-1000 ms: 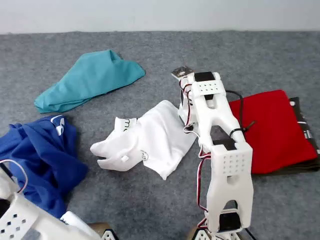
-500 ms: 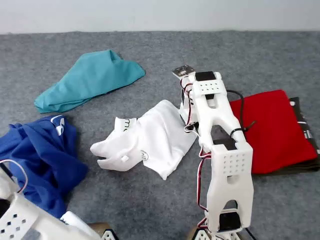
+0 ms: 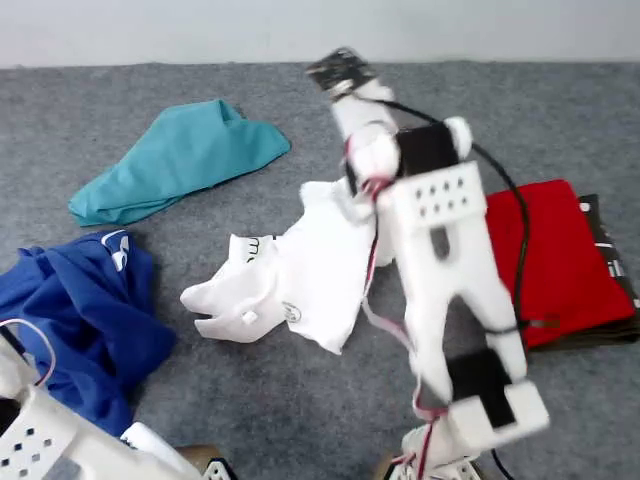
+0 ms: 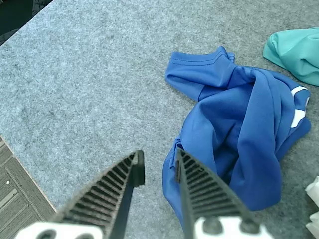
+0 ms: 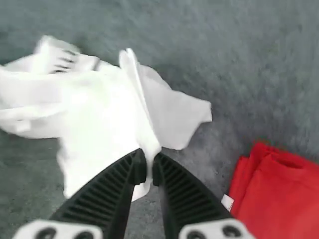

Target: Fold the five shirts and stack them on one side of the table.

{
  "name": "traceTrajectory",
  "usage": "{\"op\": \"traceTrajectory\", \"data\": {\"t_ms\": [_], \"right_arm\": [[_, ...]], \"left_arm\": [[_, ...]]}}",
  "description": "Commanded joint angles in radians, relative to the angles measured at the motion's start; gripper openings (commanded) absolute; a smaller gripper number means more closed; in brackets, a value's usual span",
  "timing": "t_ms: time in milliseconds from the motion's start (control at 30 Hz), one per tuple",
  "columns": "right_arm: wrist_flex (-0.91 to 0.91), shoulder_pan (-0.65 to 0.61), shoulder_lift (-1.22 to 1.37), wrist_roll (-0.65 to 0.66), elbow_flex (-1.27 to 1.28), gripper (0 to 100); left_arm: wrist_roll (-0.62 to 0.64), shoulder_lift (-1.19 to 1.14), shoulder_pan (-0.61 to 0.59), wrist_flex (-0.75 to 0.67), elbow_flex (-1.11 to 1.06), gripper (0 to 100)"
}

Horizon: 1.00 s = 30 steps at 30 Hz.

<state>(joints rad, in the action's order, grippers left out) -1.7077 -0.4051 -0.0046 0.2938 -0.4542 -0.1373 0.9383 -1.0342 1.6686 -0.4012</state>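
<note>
A crumpled white shirt lies mid-table. My right gripper is shut on its far right edge, which hangs lifted off the mat. In the right wrist view the white shirt is pinched between the fingers of the right gripper. A folded red shirt lies at the right on a dark folded shirt. A teal shirt lies at the far left and a bunched blue shirt at the near left. My left gripper hovers narrowly open beside the blue shirt, holding nothing.
The grey mat covers the table, with bare room at the far right and near the front middle. The mat's edge and the floor show close to the left gripper. The left arm's base sits at the near left corner.
My right arm has risen and swung toward the far side, pulling the white shirt's right edge up off the mat. The other shirts and the left arm have not moved.
</note>
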Motion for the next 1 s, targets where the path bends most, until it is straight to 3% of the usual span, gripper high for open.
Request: {"op": "traceTrajectory", "data": {"t_ms": [0, 300, 467, 667, 833, 967], "right_arm": [[-0.027, -0.058, -0.186, 0.040, -0.025, 0.9], [-0.068, 0.010, -0.565, 0.080, -0.021, 0.9], [-0.076, 0.061, -0.593, 0.080, 0.060, 0.9], [-0.054, 0.064, -0.602, 0.080, 0.189, 0.9], [-0.025, 0.062, -0.598, 0.080, 0.227, 0.9], [-0.002, 0.064, -0.598, 0.080, 0.245, 0.9]], "left_arm": [[-0.015, 0.005, 0.087, 0.000, -0.001, 12], [-0.097, 0.002, 0.448, 0.021, -0.048, 12], [-0.161, 0.002, 0.611, -0.081, -0.214, 12], [-0.315, 0.002, 0.672, -0.107, -0.452, 12], [-0.410, 0.002, 0.687, -0.120, -0.503, 12], [-0.531, 0.002, 0.776, -0.130, -0.593, 12]]}}
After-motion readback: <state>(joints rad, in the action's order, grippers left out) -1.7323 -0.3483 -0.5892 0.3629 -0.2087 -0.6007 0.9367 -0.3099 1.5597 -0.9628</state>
